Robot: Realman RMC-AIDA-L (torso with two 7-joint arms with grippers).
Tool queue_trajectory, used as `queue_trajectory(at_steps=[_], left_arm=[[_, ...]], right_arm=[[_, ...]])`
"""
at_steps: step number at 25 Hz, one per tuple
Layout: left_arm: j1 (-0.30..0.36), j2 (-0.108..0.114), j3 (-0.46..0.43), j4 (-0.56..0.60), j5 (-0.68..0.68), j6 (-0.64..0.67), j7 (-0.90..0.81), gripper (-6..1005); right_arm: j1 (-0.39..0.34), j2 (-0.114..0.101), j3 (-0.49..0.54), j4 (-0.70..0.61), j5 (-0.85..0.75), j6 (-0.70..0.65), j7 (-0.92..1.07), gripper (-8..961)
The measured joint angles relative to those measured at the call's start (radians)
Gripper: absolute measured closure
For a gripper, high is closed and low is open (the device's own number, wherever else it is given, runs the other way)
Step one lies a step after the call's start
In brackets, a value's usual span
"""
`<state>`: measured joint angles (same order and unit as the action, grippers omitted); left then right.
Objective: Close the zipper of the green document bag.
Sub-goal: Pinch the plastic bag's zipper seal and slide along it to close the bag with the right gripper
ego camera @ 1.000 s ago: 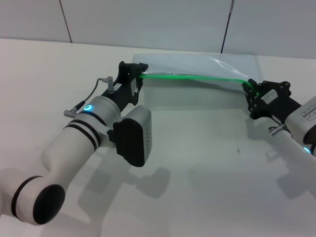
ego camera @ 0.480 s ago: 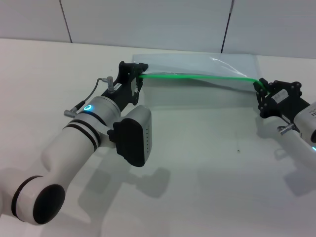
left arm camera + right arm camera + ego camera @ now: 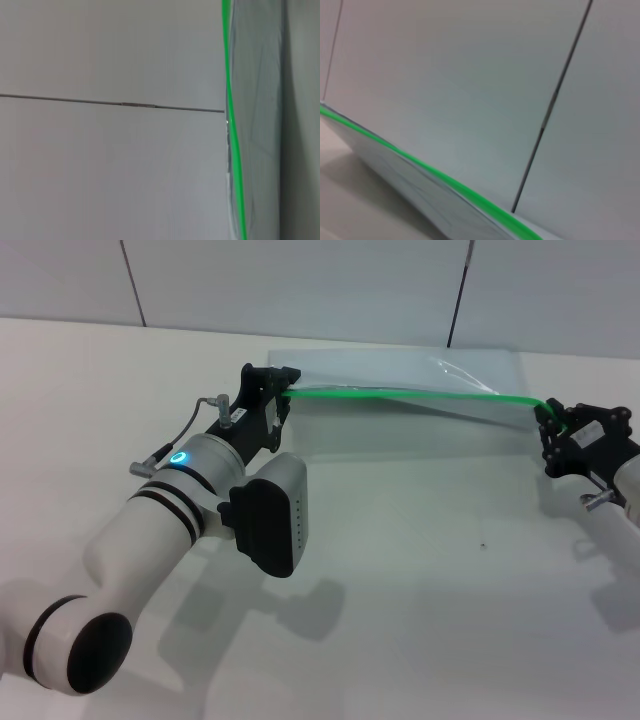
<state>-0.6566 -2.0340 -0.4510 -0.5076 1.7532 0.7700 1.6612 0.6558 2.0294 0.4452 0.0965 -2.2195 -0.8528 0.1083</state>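
Observation:
The translucent document bag (image 3: 400, 372) lies flat at the back of the white table, its front edge lifted. Along that edge runs the bright green zipper (image 3: 400, 394), stretched between both grippers. My left gripper (image 3: 278, 390) is shut on the zipper's left end. At the right end, my right gripper (image 3: 548, 418) is shut on the strip, and the slider is hidden between its fingers. In the left wrist view, the zipper (image 3: 233, 130) borders the translucent bag (image 3: 257, 125). The right wrist view shows the zipper (image 3: 445, 181) along the bag (image 3: 405, 186) from close by.
The white table (image 3: 420, 540) spreads in front of the bag. A pale panelled wall (image 3: 300, 280) with dark seams stands right behind it. My left forearm (image 3: 190, 510) reaches over the table's front left.
My right gripper has slid to the right along the zipper, out past the bag's right corner. The green strip now runs longer and straighter. The left gripper has not moved.

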Motion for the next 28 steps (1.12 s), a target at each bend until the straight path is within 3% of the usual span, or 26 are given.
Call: queue_trajectory(at_steps=[28], left_arm=[[-0.001,0.000,0.000,0.000,0.000,0.000,0.001,952]], right_arm=[[-0.017,0.000,0.034,-0.028,0.005,0.003,0.002,768]])
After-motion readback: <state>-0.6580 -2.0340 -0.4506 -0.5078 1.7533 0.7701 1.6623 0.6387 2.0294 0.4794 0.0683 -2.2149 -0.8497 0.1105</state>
